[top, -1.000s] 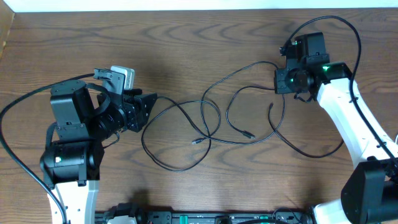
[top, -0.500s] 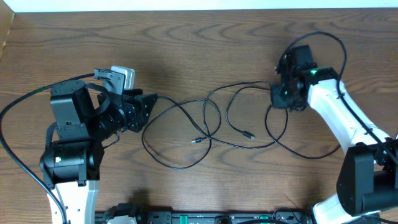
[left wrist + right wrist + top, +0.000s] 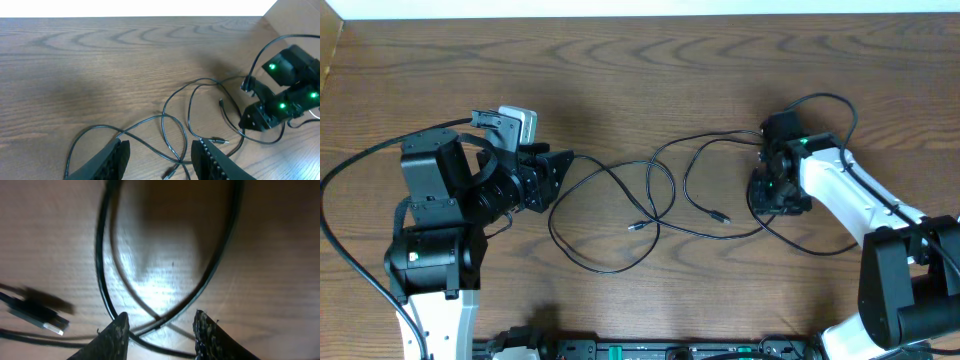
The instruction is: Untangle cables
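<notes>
Now your right claw (image 3: 160,325) hangs low, jaws apart, astride 2 crossing black cables (image 3: 101,255) on the table (image 3: 620,60), left claw (image 3: 160,152) likewise spread beside the tangle's left loop, so your next move looks like pinching 1 strand and drawing it clear.

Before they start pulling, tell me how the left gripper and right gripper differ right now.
The left gripper points sideways and is raised, looking across the cables. The right gripper points down, close over the table, straddling a black cable. Both have their fingers open, holding nothing.
</notes>
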### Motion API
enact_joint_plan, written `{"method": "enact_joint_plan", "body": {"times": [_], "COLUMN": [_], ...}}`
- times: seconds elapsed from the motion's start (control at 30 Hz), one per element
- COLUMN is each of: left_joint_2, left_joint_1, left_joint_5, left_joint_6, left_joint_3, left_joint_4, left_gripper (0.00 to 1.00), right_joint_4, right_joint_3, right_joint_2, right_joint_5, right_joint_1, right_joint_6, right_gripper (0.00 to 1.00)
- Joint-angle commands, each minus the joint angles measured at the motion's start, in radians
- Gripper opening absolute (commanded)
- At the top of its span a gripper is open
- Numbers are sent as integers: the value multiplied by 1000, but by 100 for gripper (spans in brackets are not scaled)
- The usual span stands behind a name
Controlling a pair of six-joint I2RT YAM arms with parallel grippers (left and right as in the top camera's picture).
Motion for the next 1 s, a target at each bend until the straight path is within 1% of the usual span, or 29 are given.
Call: {"method": "enact_joint_plan", "body": {"times": [0.0, 0.17, 0.27, 0.33, 0.67, 0.8, 0.97], "left_joint_2": [-9, -9, -9, -9, -9, -9, -9], "left_joint_1": [0, 0, 0, 0, 0, 0, 0], "left_joint_5": [9, 9, 9, 9, 9, 9, 9], "left_joint_6": [13, 13, 13, 13, 13, 13, 13], "left_joint_3": [3, 3, 3, 3, 3, 3, 3], "left_joint_4": [0, 1, 0, 0, 1, 1, 1], "left_gripper": [46, 46, 46, 46, 46, 46, 46], "right_joint_4": [-20, -36, -9, 15, 28, 18, 2], "right_joint_3": [-22, -48, -74, -92, -101, -101, -101], "right_joint_2": [10, 10, 10, 10, 10, 10, 10], "right_joint_5": [21, 47, 53, 53, 11, -37, -37], "right_joint_1": [25, 35, 35, 35, 55, 66, 75], "right_joint_6": [30, 37, 36, 36, -32, -70, -81], "right_gripper": [39, 44, 48, 49, 47, 46, 48]}}
